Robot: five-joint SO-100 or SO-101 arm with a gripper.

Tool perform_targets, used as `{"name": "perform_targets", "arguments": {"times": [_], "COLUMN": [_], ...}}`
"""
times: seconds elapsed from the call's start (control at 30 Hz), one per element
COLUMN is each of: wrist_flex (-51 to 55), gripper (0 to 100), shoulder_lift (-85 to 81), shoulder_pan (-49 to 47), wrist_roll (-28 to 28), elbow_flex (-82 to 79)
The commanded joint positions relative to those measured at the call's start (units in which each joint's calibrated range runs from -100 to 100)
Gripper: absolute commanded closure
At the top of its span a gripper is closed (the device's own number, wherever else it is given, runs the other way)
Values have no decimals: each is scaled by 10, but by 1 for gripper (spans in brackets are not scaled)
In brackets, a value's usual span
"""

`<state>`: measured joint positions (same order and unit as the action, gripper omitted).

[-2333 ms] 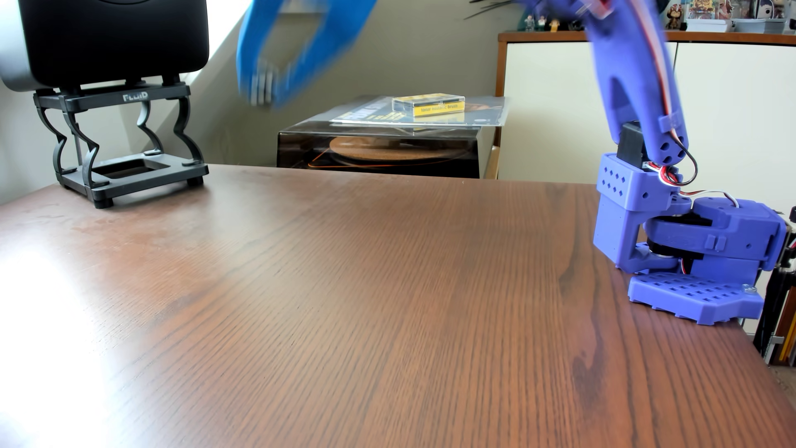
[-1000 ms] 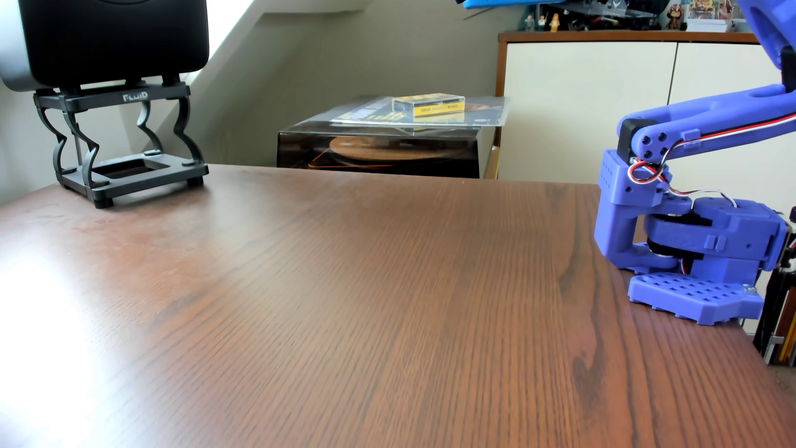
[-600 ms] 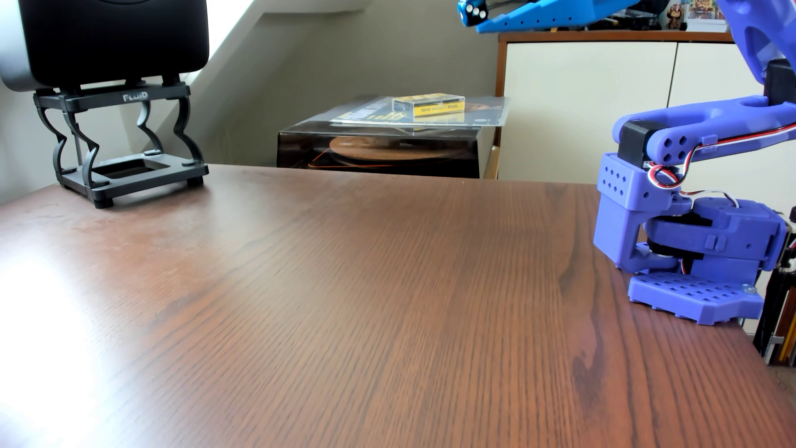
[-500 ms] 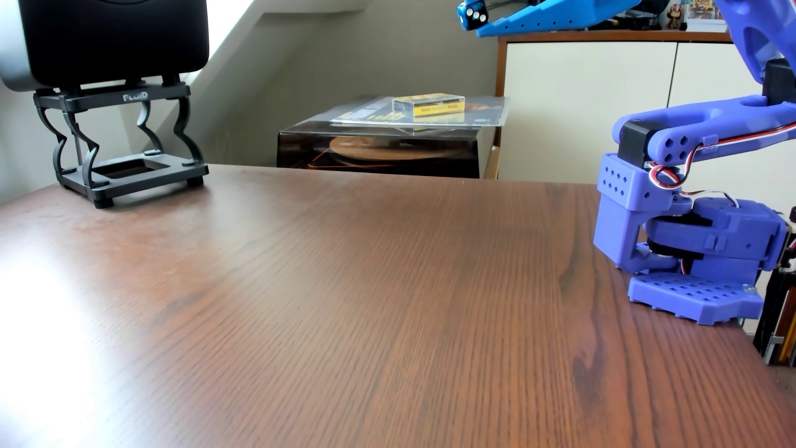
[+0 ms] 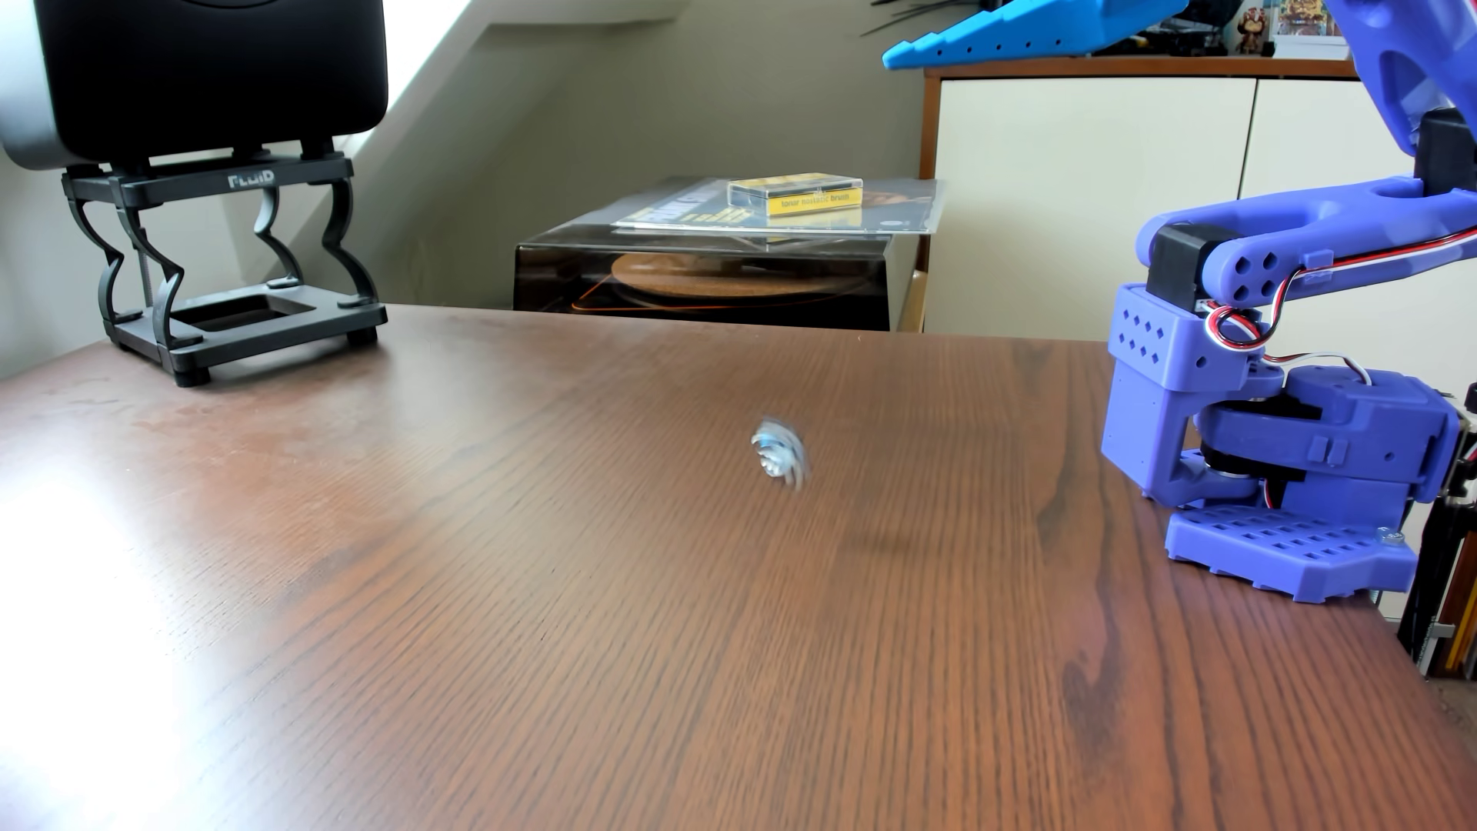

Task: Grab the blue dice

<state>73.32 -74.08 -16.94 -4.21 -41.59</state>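
Note:
The blue dice point(image 5: 779, 462) is a spinning blur in mid-air above the middle of the brown table point(image 5: 559, 639), apart from the arm. Its faint shadow falls on the wood to the lower right. High at the top edge, my bright blue gripper point(image 5: 899, 36) points left. Only its lower finger point(image 5: 1031, 32) shows, and nothing rests on its tip. The upper finger is cut off by the frame's top edge. The purple arm base point(image 5: 1279, 479) is clamped at the table's right edge.
A black speaker on a black stand point(image 5: 232, 272) occupies the table's far left corner. Behind the table stand a turntable under a clear cover point(image 5: 703, 272) with a yellow cassette on top, and a white cabinet point(image 5: 1079, 200).
Half a second ago the dice sat pinched at the gripper's tip at the top of the frame. It has left the gripper and dropped toward the table, tumbling. The arm has barely moved.

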Motion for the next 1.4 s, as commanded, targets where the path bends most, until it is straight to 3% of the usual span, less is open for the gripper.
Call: {"name": "perform_targets", "arguments": {"times": [0.0, 0.63, 0.77, 0.9, 1.03, 1.37], "wrist_flex": [-12, -13, -19, -20, -21, -114], "gripper": [79, 80, 88, 99, 97, 97], "shoulder_lift": [-1, -1, -1, -1, 5, -1], "shoulder_pan": [-2, 12, 43, 77, 100, 150], "wrist_roll": [-3, 2, 6, 49, 81, 82], "elbow_flex": [1, 1, 1, -6, -80, -297]}}
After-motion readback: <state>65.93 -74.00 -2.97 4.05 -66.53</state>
